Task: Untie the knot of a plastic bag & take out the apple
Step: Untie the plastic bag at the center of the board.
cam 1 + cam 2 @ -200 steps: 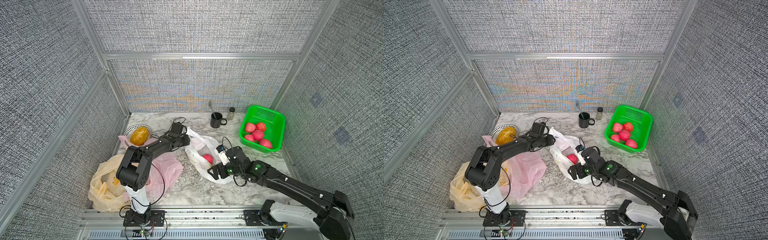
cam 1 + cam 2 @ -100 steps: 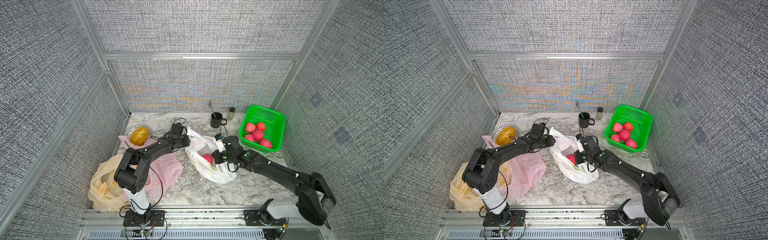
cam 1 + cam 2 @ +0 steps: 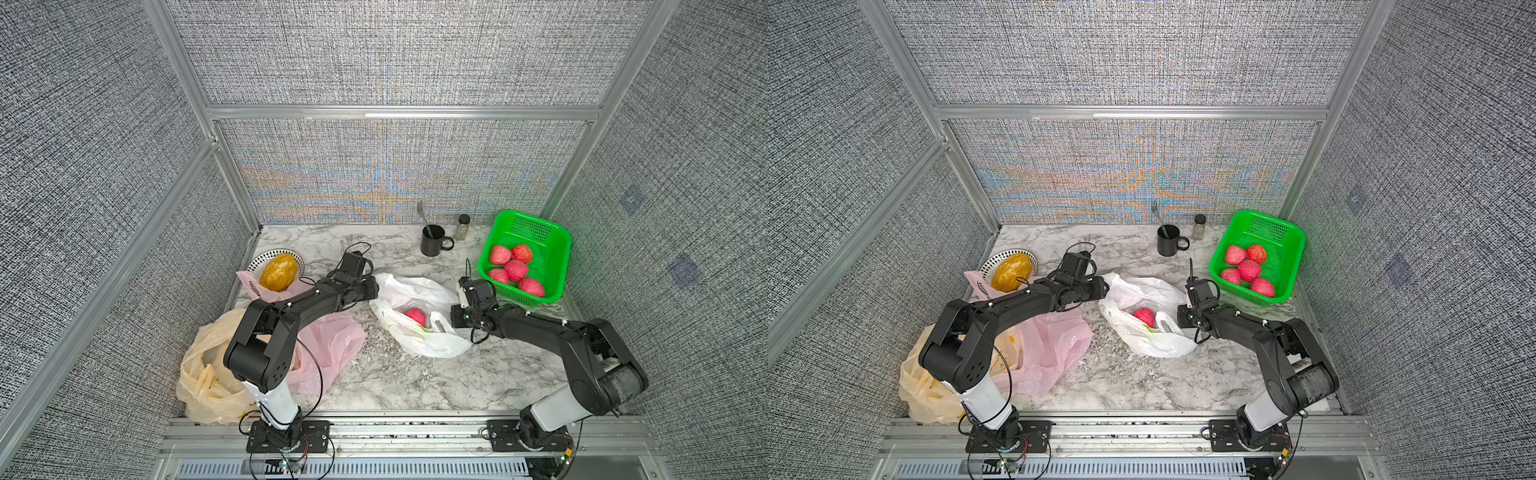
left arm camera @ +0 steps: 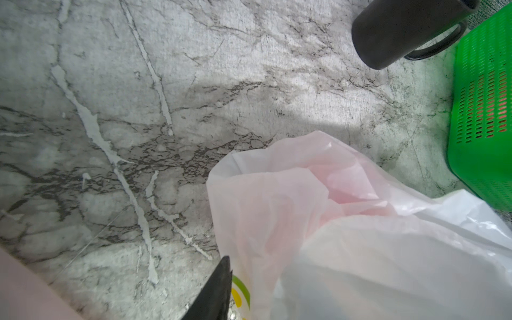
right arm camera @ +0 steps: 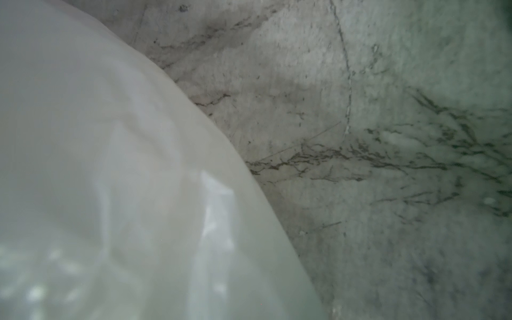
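Left arm (image 3: 299,305) and right arm (image 3: 536,330) stretched low, left fingers (image 4: 219,291) pinching white bag (image 3: 419,345), right fingers (image 3: 454,320) unclear

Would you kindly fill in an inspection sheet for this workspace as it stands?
Surface: marble tabletop, with white flecks scattered mid-table.
Job's things: white bag lying open; apple visible inside.
Clutter: green basket with five loose apples, black mug holding a fork, spice jar, plate with yellow fruit, pink bag, yellow bag.
Hands: left hand appears to grip the white bag's edge; right hand at its other side, jaws hidden.
Cables: black cable loops along both arms.
Surroundings: grey fabric panels in an aluminium frame.
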### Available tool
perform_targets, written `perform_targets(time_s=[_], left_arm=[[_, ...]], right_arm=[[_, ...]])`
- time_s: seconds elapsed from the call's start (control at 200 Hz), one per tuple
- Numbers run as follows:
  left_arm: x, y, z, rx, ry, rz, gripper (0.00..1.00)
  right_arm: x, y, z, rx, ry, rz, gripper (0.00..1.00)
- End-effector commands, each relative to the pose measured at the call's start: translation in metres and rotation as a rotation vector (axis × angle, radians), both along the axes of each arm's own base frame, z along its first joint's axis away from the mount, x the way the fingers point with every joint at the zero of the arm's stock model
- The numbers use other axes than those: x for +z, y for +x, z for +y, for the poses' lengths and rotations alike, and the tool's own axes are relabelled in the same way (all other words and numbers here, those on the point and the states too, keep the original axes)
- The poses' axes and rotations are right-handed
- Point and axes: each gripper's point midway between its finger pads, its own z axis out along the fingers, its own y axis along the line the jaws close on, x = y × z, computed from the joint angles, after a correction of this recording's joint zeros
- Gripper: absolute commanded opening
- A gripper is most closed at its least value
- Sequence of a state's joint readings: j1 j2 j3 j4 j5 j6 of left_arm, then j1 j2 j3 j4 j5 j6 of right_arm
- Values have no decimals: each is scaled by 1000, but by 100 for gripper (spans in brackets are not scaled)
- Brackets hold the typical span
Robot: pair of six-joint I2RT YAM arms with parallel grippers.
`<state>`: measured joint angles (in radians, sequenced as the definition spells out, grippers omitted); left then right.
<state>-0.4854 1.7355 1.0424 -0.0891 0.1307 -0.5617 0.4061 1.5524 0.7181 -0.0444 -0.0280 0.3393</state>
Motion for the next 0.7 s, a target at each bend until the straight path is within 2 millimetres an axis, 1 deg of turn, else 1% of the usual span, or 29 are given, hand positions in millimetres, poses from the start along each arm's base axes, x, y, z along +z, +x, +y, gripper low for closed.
perform_targets(time_s=[0.0,0.09,0.16,0.195,0.205,0.225,0.295,0.36,0.4,0.475,0.536,0.626,0.696], left_arm=[[3,3,-3,4,-14,-18,42],[4,2,-3,4,-14,-20,42],[4,3,-3,5,-12,-21,42],[4,3,-3,3,-13,-23,42],[4,3,-3,3,-14,-23,42],[4,2,-4,2,-13,-22,42],[4,3,-5,2,-16,-23,42],[4,3,-6,2,-16,-22,42],[3,2,-7,0,-14,-21,42],[5,2,-7,-1,-14,-24,42],[5,2,-7,-1,-12,-24,42],[8,2,-7,-3,-10,-28,42],[9,2,-8,-3,-8,-30,42]], right_arm=[[16,6,6,5,38,-47,22],[43,6,11,30,50,-93,31],[72,5,19,64,51,-144,36],[78,0,21,82,45,-150,38],[90,4,25,87,55,-174,39],[99,4,29,98,61,-189,40],[115,-1,39,132,70,-203,46],[125,-7,50,165,86,-213,52],[129,-9,58,188,98,-216,55],[135,-13,75,235,116,-227,57],[135,-15,88,268,122,-224,57],[125,-20,107,321,105,-196,57],[108,-29,116,361,73,-142,58]])
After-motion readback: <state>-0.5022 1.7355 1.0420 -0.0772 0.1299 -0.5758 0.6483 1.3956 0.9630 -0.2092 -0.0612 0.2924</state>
